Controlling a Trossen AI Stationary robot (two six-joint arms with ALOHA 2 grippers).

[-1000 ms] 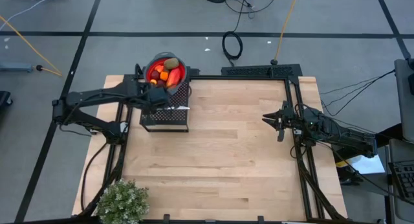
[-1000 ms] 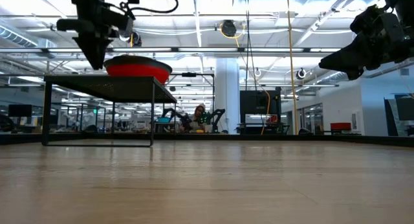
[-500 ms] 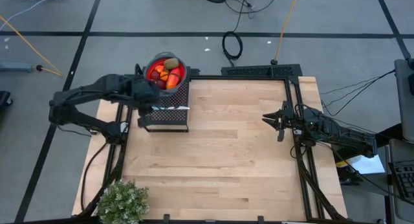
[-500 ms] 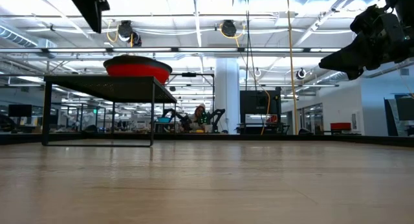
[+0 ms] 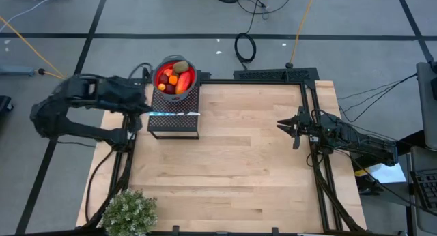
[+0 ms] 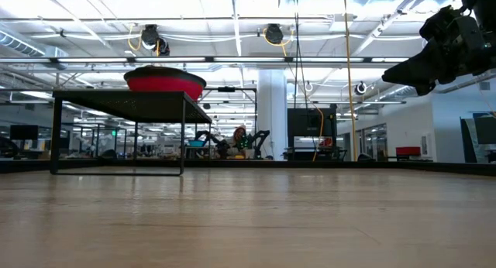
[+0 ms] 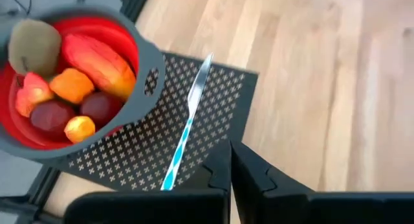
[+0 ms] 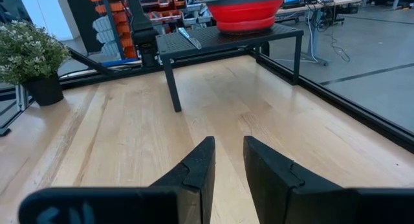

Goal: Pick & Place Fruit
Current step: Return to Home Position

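fruit (image 7: 77, 75): piled in the red strainer bowl (image 7: 145, 56) on the shelf (image 7: 220, 98), just ahead of the left hand (image 7: 229, 149)
knife (image 7: 187, 123): on the shelf beside the bowl, nearer that hand
left hand: pressed together, empty
right hand (image 8: 228, 143): slightly spread, way off over the worktop (image 5: 239, 168)
risk: a low swing home clips the shelf and the bowl tips, I'd guess
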